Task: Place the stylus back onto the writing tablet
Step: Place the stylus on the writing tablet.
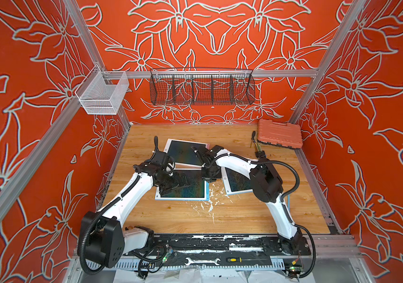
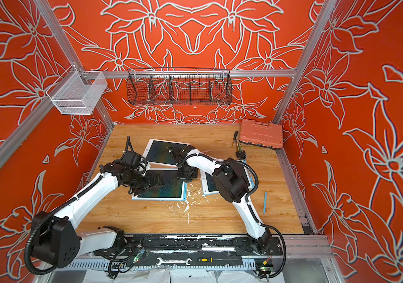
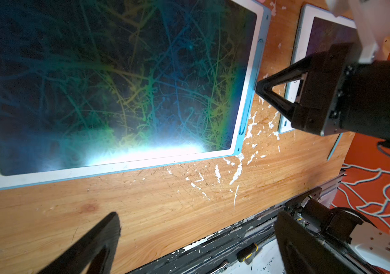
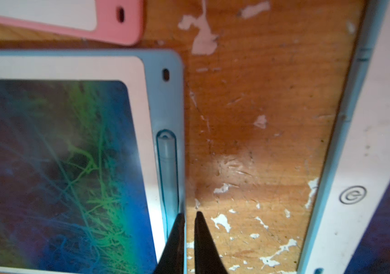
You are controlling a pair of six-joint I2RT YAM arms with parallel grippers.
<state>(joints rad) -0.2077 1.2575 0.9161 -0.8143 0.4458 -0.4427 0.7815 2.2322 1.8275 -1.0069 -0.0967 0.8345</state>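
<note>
A blue-rimmed writing tablet (image 1: 190, 193) (image 3: 118, 83) (image 4: 59, 154) lies near the table's front middle. A pale blue stylus (image 4: 167, 161) lies along the slot in its right rim. My right gripper (image 4: 189, 214) (image 1: 209, 180) points down at that rim. Its fingertips stand a narrow gap apart, one over the slot and one over the bare wood, and nothing is held between them. In the left wrist view its tip (image 3: 259, 86) touches the tablet's edge. My left gripper (image 3: 197, 227) hangs wide open over the tablet's front left part and holds nothing.
A pink-rimmed tablet (image 1: 183, 152) lies behind, and another blue tablet (image 1: 236, 182) to the right under my right arm. A loose blue stylus (image 2: 265, 202) lies at the right. An orange case (image 1: 278, 136) sits at the back right. A wrench (image 1: 201, 261) and screwdriver (image 1: 234, 259) lie on the front rail.
</note>
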